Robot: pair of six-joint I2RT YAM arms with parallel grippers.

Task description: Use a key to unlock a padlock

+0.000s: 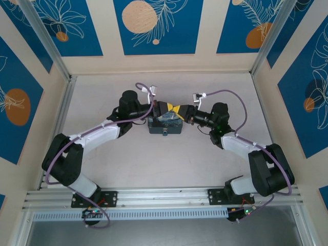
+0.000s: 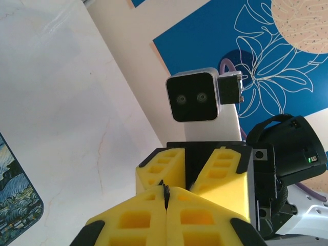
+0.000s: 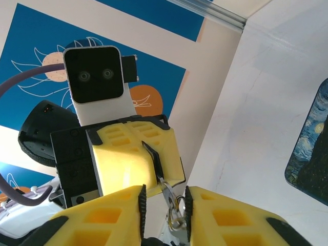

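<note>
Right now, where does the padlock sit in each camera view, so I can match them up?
Top external: the padlock, dead centre.
Left wrist: no padlock, only the box's lid at the lower-left edge, cut off.
Right wrist: no padlock, only the box's lid at the right edge, cut off.
Shared landmark: the pale tabletop the box stands on.

Shiny metal key (greyish), smooth matt table.

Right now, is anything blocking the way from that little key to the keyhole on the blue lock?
Nothing visible does. The key hangs pinched in the left tool, between the open fingers of the right tool, well above the padlock. Its keyhole faces the arms' bases, with bare table before it.
</note>
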